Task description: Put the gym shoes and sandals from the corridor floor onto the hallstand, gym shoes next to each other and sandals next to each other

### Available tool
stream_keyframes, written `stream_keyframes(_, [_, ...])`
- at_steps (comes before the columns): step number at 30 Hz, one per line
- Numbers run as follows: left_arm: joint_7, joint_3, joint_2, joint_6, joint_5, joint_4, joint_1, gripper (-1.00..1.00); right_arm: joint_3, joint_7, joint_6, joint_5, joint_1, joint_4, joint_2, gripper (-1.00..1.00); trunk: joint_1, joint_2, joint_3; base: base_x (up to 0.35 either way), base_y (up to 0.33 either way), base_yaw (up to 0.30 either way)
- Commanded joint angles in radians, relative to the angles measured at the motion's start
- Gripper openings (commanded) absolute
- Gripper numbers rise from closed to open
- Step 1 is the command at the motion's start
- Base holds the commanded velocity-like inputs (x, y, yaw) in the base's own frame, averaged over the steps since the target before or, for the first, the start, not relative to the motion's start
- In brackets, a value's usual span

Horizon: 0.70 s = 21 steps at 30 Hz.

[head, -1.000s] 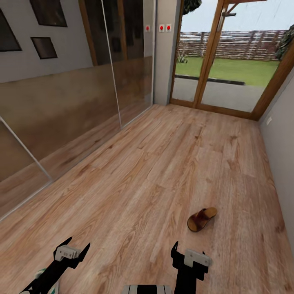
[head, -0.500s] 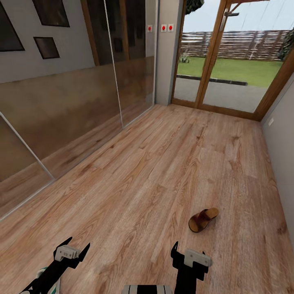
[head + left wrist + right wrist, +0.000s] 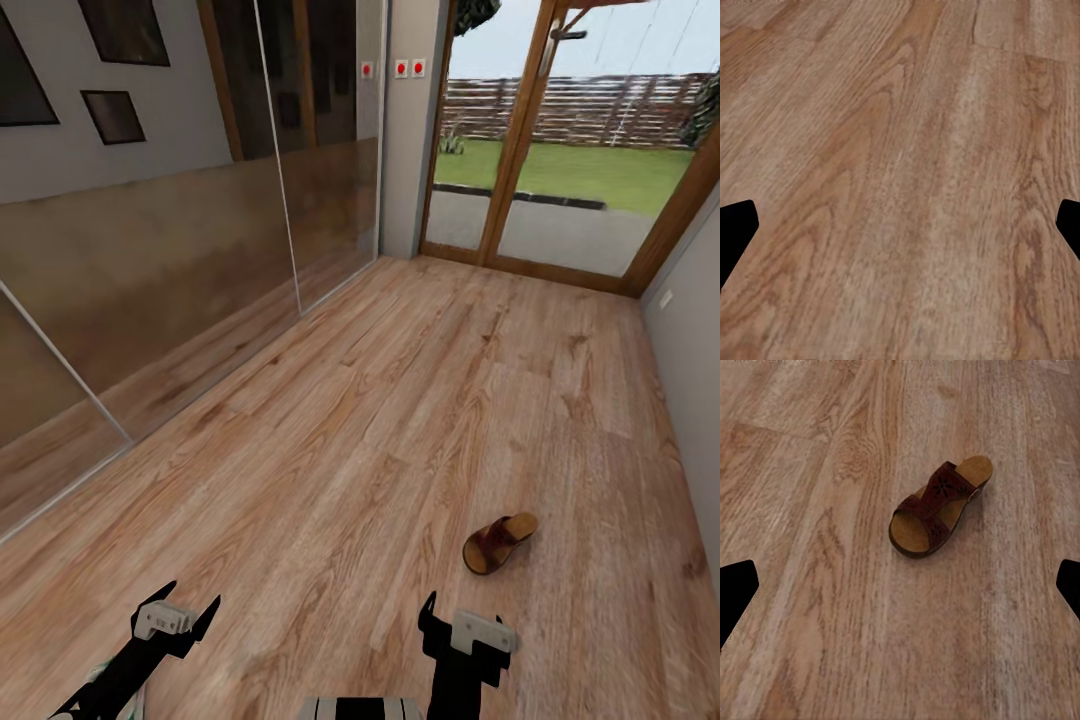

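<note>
One dark brown sandal (image 3: 498, 543) lies on the wood-plank corridor floor (image 3: 400, 420), ahead and slightly right of my right gripper (image 3: 458, 622). In the right wrist view the same sandal (image 3: 937, 510) lies on its sole some way beyond the open fingers (image 3: 736, 589), untouched. My left gripper (image 3: 192, 596) hangs open over bare planks, and its black fingertips (image 3: 736, 229) stand wide apart with nothing between them. A sliver of white and green (image 3: 98, 678) peeks from under the left arm, too little to identify. The hallstand is out of view.
Mirrored sliding panels (image 3: 200, 250) run along the left wall. A glazed wooden-framed door (image 3: 560, 150) to a garden closes the far end. A plain wall (image 3: 695, 360) bounds the right side. Open floor stretches between them.
The head view has shifted slightly, so the sandal sits a touch lower and further right in the picture. Both arms hold the same pose and the sandal lies still.
</note>
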Motion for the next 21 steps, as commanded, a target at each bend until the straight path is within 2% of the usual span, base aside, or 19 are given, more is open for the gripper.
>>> stream_keyframes(1, [-0.004, 0.004, -0.001, -0.005, -0.008, 0.0, -0.001, 1.0, 0.002, -0.005, -0.001, -0.005, -0.001, -0.001, 0.0, 1.0, 0.0, 0.0, -0.001, 0.171, 0.0, 0.001])
stream_keyframes(8, [-0.004, 0.004, -0.001, -0.005, -0.008, 0.0, -0.001, 1.0, 0.002, -0.005, -0.001, -0.005, -0.001, -0.001, 0.0, 1.0, 0.0, 0.0, -0.001, 0.118, 0.0, 0.0])
stream_keyframes(21, [-0.004, 0.004, -0.001, -0.006, -0.008, 0.0, -0.001, 1.0, 0.002, -0.005, -0.001, -0.005, -0.001, -0.001, 0.0, 1.0, 0.0, 0.0, -0.001, 0.015, 0.0, 0.0])
